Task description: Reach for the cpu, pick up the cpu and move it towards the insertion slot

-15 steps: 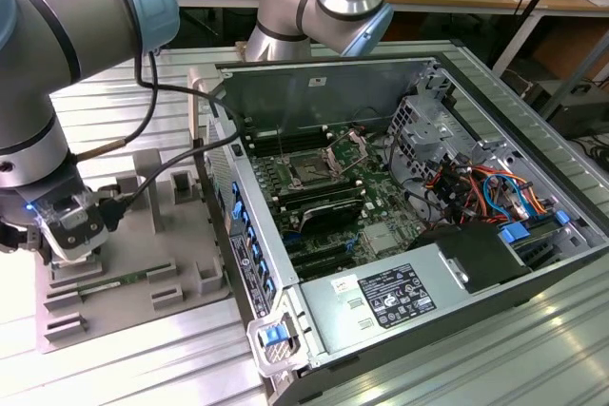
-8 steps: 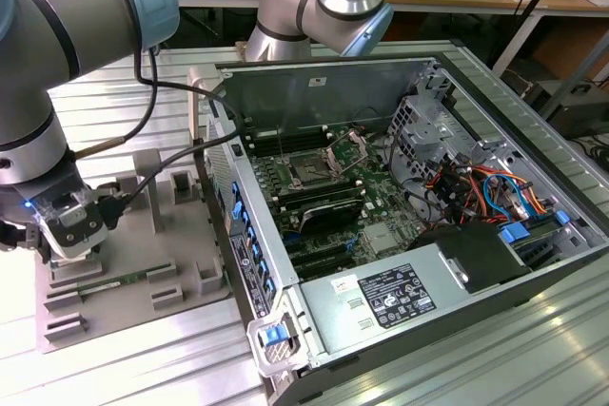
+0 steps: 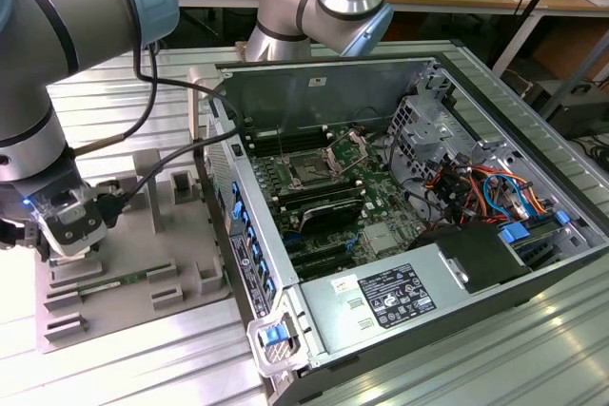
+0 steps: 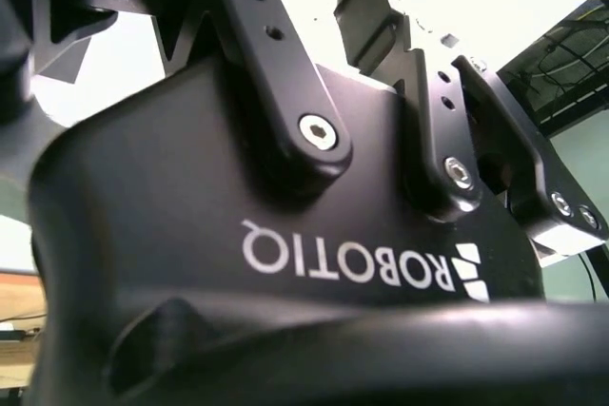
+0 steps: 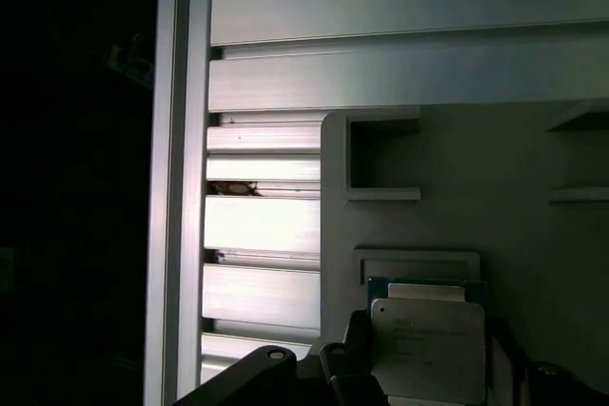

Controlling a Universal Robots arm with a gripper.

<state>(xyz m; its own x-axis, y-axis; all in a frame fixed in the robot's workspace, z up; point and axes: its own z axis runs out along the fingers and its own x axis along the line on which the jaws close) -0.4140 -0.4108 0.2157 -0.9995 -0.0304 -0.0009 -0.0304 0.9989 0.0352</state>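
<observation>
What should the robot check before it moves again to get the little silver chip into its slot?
1. Gripper is over the grey tray, beside the computer case: ok.
2. The cpu is silver side up between the gripper's fingers in the first wrist view: ok.
3. Firm hold on the cpu: cannot tell.
4. The insertion slot looks ready, with its bracket lifted and its dark centre bare: ok.
5. The case is open on top, so the way down to the slot looks free: ok.
6. Black cables trailing from the wrist towards the case wall will not snag: cannot tell.
</observation>
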